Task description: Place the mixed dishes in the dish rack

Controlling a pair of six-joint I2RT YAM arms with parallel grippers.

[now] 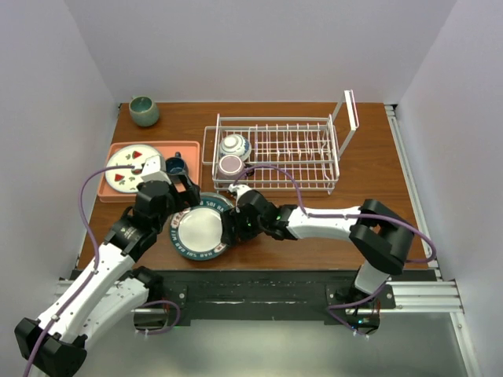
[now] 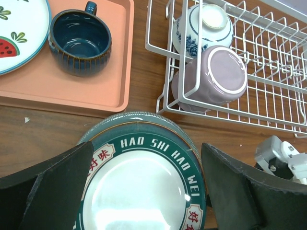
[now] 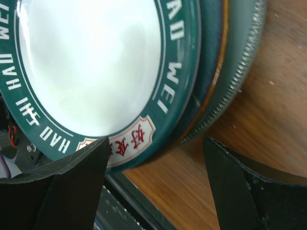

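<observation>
Flanking the lettered plate (image 1: pixel 201 232) on the bench (image 1: pixel 369 169), just in front of the rack (image 1: pixel 271 119), the left gripper (image 2: pixel 146 160) and right gripper (image 3: pixel 153 158) both stand spread, one at each side of its rim, probably to lift it off the stack. The plates beneath (image 3: pixel 240 72) show only as rims.

both arms same build: left arm (image 1: pixel 102 287) and right arm (image 1: pixel 326 222) have glossy white link shells with chunky black joint housings. right elbow block (image 1: pixel 381 236) is bulky, all black. a thin purple cable (image 1: pixel 82 203) loops along each arm. fingers (image 2: pixel 48 191) are matte black, wedge-shaped, flat inner faces. pale grey-white housing (image 2: pixel 283 153) carries a dark screw head.
</observation>
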